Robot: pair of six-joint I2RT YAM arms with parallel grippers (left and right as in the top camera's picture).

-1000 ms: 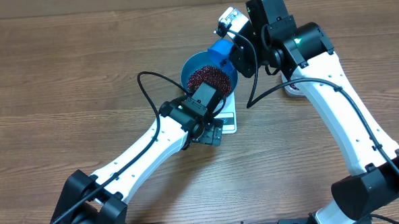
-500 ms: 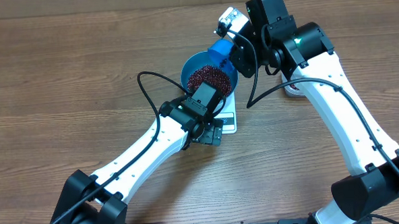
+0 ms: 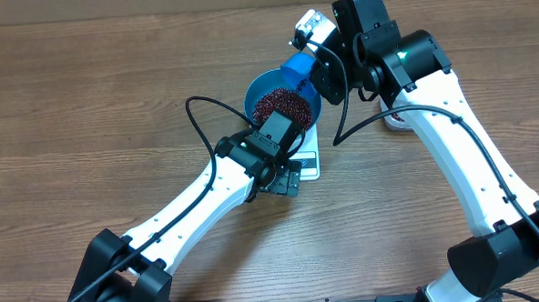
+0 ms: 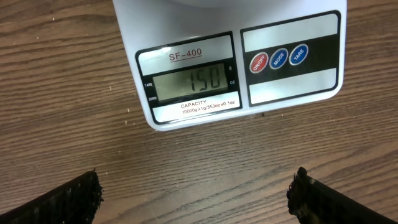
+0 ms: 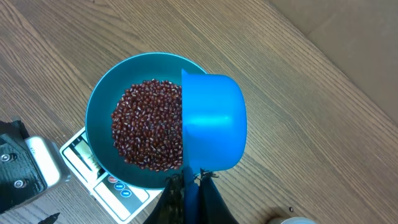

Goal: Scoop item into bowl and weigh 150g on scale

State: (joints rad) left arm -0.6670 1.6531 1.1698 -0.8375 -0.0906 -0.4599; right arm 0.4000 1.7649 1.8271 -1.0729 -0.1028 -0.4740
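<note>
The bright blue bowl [image 3: 256,86] stands on the white scale [image 3: 310,162] and holds a heap of red-brown beans [image 3: 282,104]. In the left wrist view the scale [image 4: 186,18] fills the top, and its display [image 4: 189,81] reads 150. My left gripper [image 4: 196,194] hovers open over bare wood just in front of the scale, with nothing between its fingers. My right gripper [image 5: 191,182] is shut on the handle of a small blue scoop [image 5: 212,121]. The scoop is tipped on its side over the right rim of the bowl [image 5: 99,112], beside the beans [image 5: 149,130].
A small white round object [image 3: 396,120] lies on the table under the right arm, also at the bottom edge of the right wrist view [image 5: 292,219]. A beige cardboard surface [image 5: 367,37] borders the table's far side. The left arm's wrist [image 5: 18,168] sits close beside the scale.
</note>
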